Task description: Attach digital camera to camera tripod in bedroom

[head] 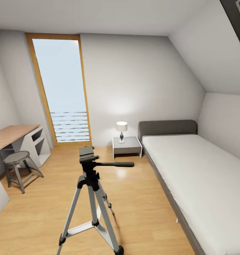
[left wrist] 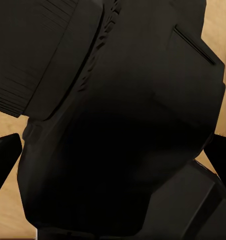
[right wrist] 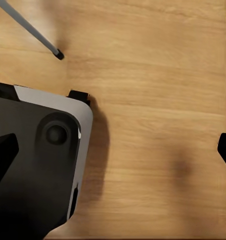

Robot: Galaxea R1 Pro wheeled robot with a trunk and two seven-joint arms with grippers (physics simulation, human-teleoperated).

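At the far left of the bedroom a light wood tabletop [head: 11,136] runs along the wall over white shelving, with a small grey round stool [head: 17,158] on splayed legs in front of it. Behind, a tall wood-framed window [head: 61,90] reaches down to the pale plank floor [head: 141,198]. Near the middle stands the camera tripod [head: 93,198]: three smooth silver telescoping legs, black joints, a flat black head with nothing mounted on it and a long pan handle pointing right. Further right sit a grey bedside table with a small white lamp [head: 121,130], then the grey bed [head: 194,177] with its matte, soft-looking cover under the sloped ceiling. In the left wrist view a chunky matte black body, probably the digital camera [left wrist: 123,135], sits right between the left fingers [left wrist: 4,160], which appear to be grasping it, though contact is hard to confirm. The right fingers [right wrist: 3,155] are spread apart, empty, above the floor beside the robot's base. Judging from this, the camera is fetched and carried; mounting remains.
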